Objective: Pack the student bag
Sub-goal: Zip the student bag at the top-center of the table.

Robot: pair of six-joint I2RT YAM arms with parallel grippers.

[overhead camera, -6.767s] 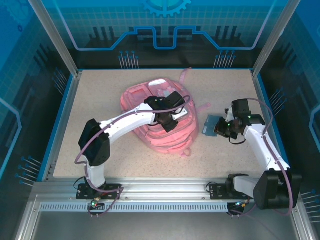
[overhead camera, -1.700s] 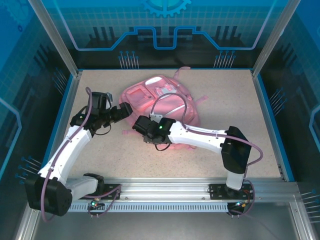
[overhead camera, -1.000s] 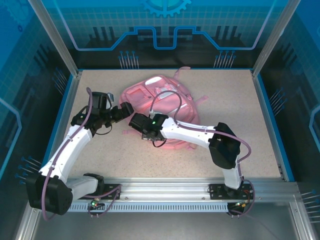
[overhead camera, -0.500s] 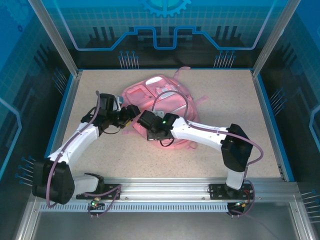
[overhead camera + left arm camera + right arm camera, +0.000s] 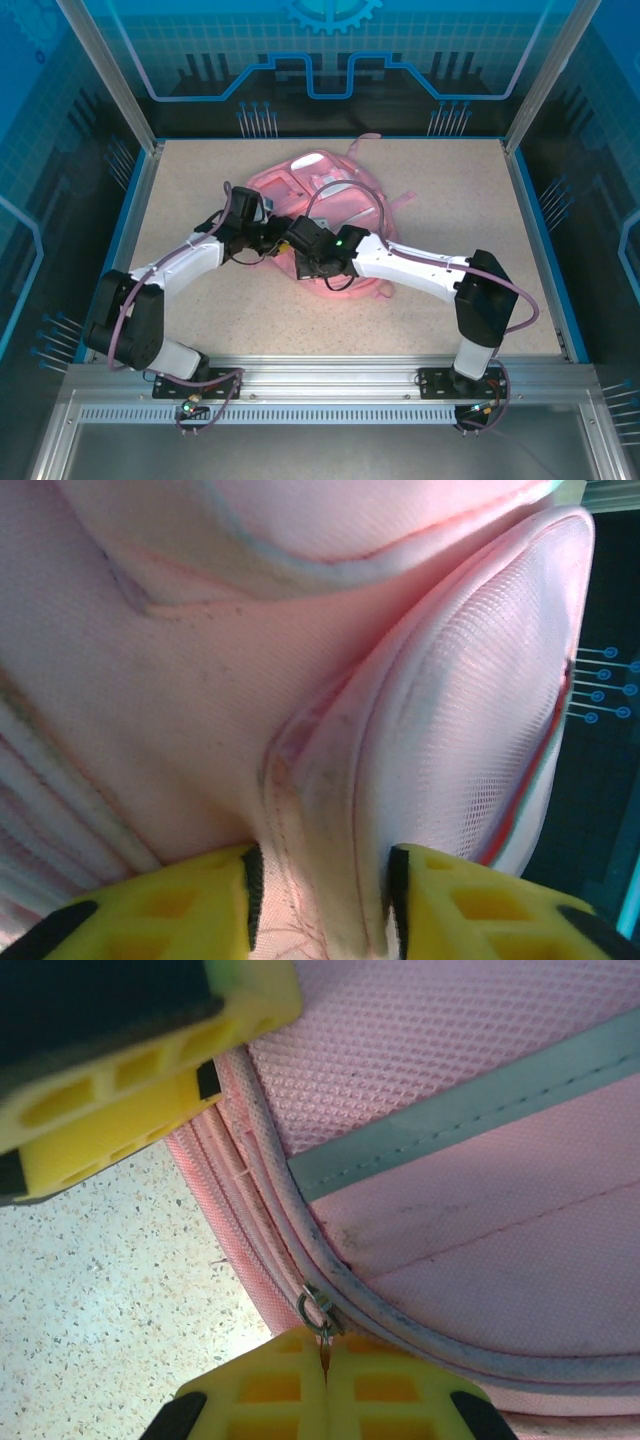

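**Anchor the fabric, then draw the zip along its seam**

The jaws of your right gripper [image 5: 325, 1352] were pressed together on the thin tab of the zip pull [image 5: 317, 1312]. Its metal ring stood just clear of the fingertips, against the piped seam. The jaws of your left gripper [image 5: 320, 892] were still closing around a raised fold of pink fabric, which lay between the pads. Both grippers sat just beside each other at the near-left side of the student bag [image 5: 335, 185]. The bag lay flat around the middle of the table [image 5: 470, 210], with its top loop toward the far edge.

The step in hand looked like running the zip, with your left gripper as the anchor. Which way the slider had to go could not be told.

To do it well, you needed a firm left grip so the seam was taut ahead of the slider. The right pull had to follow the curve of the seam, low and slow, not lift away from it. The tab was held only at the fingertips and could have slipped. With a slack anchor, the soft bag would likely have bunched or dragged across the table.
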